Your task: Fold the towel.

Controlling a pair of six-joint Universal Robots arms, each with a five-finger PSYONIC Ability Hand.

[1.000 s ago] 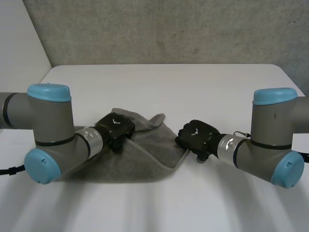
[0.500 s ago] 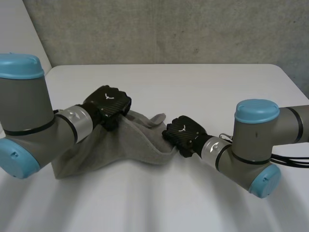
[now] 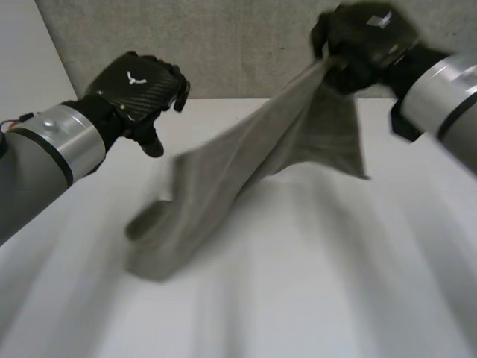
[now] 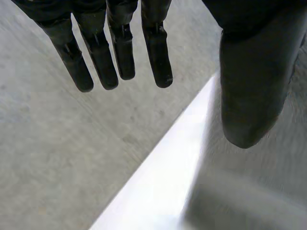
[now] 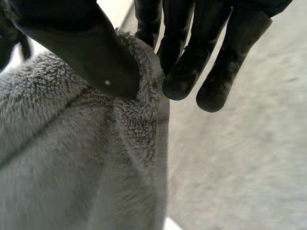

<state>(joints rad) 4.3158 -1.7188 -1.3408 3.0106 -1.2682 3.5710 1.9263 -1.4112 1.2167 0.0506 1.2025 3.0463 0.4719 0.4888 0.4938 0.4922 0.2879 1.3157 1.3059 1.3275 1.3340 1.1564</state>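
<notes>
Towel (image 3: pixel 246 160) hangs stretched from the right hand (image 3: pixel 363 41), which pinches one edge high above the table (image 3: pixel 335 283), its lower end swinging free. Left hand (image 3: pixel 138 83) hovers empty, fingers relaxed. No fold looks made; all folding lies ahead.

The setting was a robotics lab or test cell. A plain white tabletop (image 3: pixel 313 298) with rounded corners stood against a bare grey, concrete-like wall (image 3: pixel 223 45). Two machine arms reached over the tabletop: the left arm (image 3: pixel 37 160) and the right arm (image 3: pixel 447 93), each with a grey casing and a metal wrist ring.
</notes>
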